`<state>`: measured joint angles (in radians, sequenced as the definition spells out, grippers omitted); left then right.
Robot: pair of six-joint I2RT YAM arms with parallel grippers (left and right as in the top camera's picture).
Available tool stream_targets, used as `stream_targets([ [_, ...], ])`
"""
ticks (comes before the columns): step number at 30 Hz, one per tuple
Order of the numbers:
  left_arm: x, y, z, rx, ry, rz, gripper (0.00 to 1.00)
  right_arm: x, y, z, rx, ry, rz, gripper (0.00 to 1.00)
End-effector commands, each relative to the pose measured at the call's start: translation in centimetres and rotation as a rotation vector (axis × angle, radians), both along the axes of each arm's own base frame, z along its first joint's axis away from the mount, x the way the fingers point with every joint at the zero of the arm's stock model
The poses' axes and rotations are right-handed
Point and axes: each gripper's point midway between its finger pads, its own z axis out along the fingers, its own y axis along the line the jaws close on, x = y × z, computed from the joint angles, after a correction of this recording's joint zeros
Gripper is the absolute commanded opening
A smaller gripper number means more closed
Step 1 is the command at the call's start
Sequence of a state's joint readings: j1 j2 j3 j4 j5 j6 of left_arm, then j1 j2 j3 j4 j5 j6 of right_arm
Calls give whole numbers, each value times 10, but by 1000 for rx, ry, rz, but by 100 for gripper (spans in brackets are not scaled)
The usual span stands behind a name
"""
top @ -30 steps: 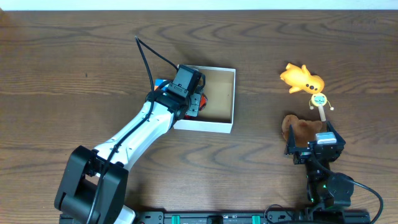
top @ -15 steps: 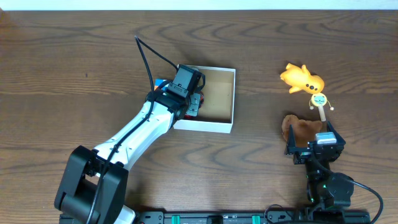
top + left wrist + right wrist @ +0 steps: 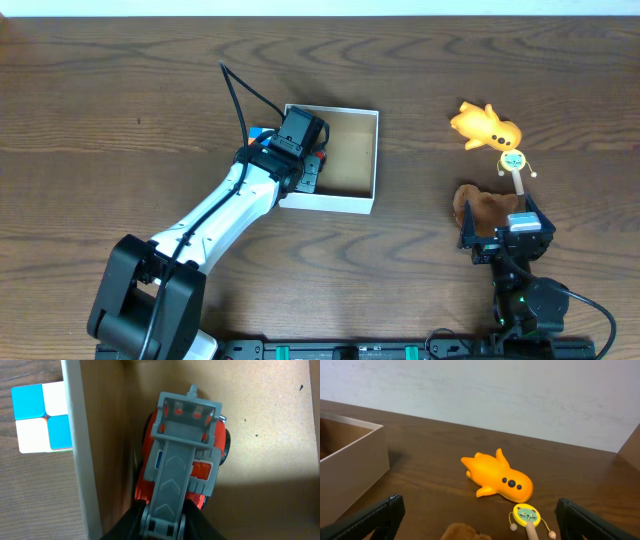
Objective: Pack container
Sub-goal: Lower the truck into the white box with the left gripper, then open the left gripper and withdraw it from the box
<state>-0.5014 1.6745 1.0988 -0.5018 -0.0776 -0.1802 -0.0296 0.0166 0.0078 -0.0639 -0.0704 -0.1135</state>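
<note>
The container, a shallow white-walled box with a brown inside, sits at the table's middle. Its left wall runs down the left wrist view. Inside it, against that wall, lies a red and grey toy truck, partly hidden under the arm in the overhead view. My left gripper reaches into the box and is shut on the truck's grey arm. My right gripper stands open at the near right, above a brown plush, with nothing gripped.
A blue and white cube lies on the table just outside the container's left wall. An orange toy and a small cat-faced rattle drum lie ahead of the right gripper.
The left jaws have drawn in on the truck's grey arm and the left arm has shifted very slightly. The right arm and the loose toys have not moved.
</note>
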Motion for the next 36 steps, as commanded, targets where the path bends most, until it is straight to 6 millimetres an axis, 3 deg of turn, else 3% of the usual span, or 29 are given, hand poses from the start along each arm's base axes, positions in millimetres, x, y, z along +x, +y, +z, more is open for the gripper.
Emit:
stream_targets([
  [1,5,1,13,-1,-30,6,25,0,1,-1,-7,0,2,99],
  [14,7,1,55,-55,-129,7,25,0,1,-1,-7,1,2,99],
  [21,-1,5,52,-38,-98,6,25,0,1,-1,-7,0,2,99],
  [26,4,12,56,-8,-129,30,27,0,1,-1,-7,1,2,99],
  [27,7,15,60,2,-148,41,38,0,1,-1,-7,0,2,99],
  [29,14,18,71,-4,-191,59,47,0,1,-1,-7,1,2,99],
  [36,37,40,118,-77,-346,142,60,0,1,-1,-7,0,2,99],
])
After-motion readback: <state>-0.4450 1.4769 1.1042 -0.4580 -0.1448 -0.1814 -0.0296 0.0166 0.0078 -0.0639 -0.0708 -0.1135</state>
